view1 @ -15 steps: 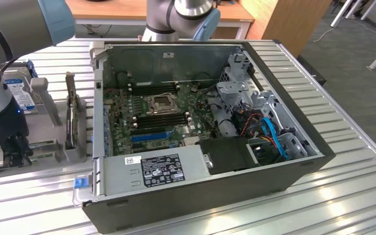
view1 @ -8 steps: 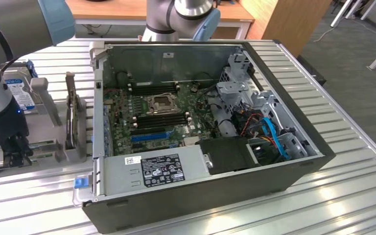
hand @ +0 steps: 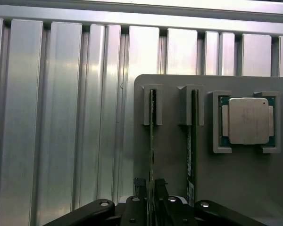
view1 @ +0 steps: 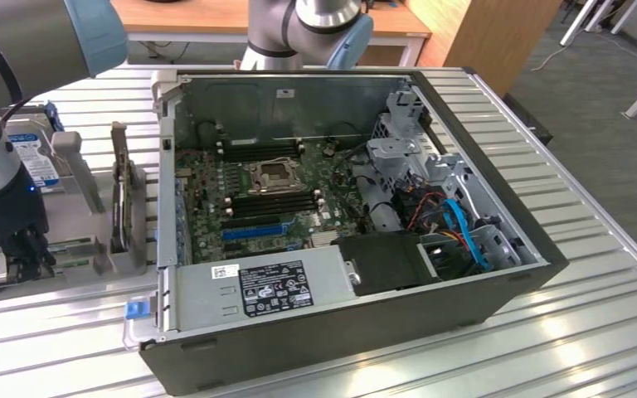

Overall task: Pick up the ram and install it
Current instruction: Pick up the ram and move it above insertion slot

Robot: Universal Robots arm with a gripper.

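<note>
So, the gripper [hand: 151, 190] isn't clamped yet: its fingers [hand: 140, 187] straddle the ram [hand: 152, 141] with a sliver of gap on each side. The ram is a thin greenish stick standing on edge in a grey holder [hand: 170, 160], and it runs away from the fingertips into a slot. A second stick [hand: 191, 141] stands just outside one finger, with the processor [hand: 247, 120] beyond it. Outside the other finger there's bare ribbed table [hand: 61, 132].

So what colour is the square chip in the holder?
Silver chip, green edges; wrist view shows it best.

Behind the ribbed table [view1: 595, 282] stands a wooden desk [view1: 208, 16] (grey floor [view1: 600, 83] alongside).
</note>
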